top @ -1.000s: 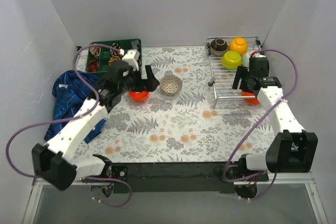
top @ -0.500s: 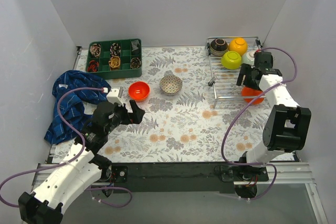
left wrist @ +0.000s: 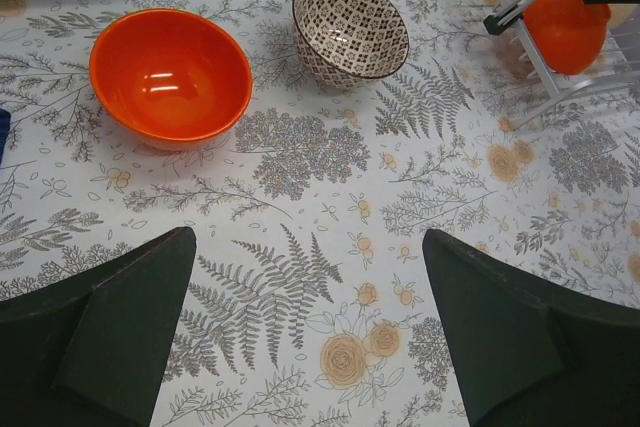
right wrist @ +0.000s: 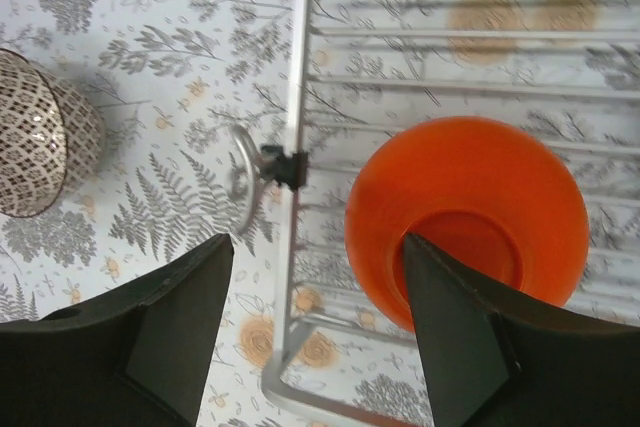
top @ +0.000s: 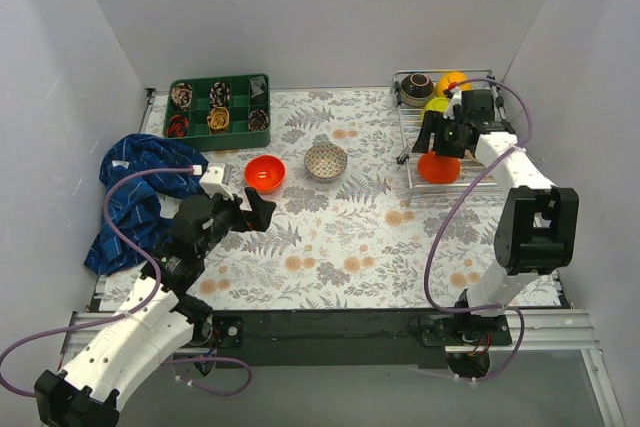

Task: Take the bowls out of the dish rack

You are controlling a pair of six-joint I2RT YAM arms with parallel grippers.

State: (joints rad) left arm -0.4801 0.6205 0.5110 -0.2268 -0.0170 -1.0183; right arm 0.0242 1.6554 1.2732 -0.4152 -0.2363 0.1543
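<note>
On the silver wire dish rack [top: 407, 137] [right wrist: 300, 67] a red-orange bowl [top: 438, 168] [right wrist: 465, 197] lies near the front left corner. My right gripper [top: 432, 142] [right wrist: 318, 240] hovers open over it. One finger [right wrist: 460, 347] stands in front of the bowl's middle and the other [right wrist: 170, 337] hangs outside the rack's rim. Dark brown [top: 417, 88], yellow-orange [top: 452, 79] and lime green [top: 434, 105] bowls sit at the rack's back. A second red-orange bowl [top: 265, 173] [left wrist: 170, 72] and a white patterned bowl [top: 326, 160] [left wrist: 350, 27] stand upright on the table. My left gripper [top: 240, 212] [left wrist: 308, 242] is open and empty over the floral mat.
A green compartment tray [top: 219, 107] with small items sits at the back left. A crumpled blue cloth [top: 140, 197] lies at the left edge. White walls close in the table on three sides. A small clip [right wrist: 280, 165] hangs on the rack's left rim.
My left arm has drawn back toward its base. My right arm swung left and its jaws narrowed a little; the rack's red-orange bowl now lies further left.
</note>
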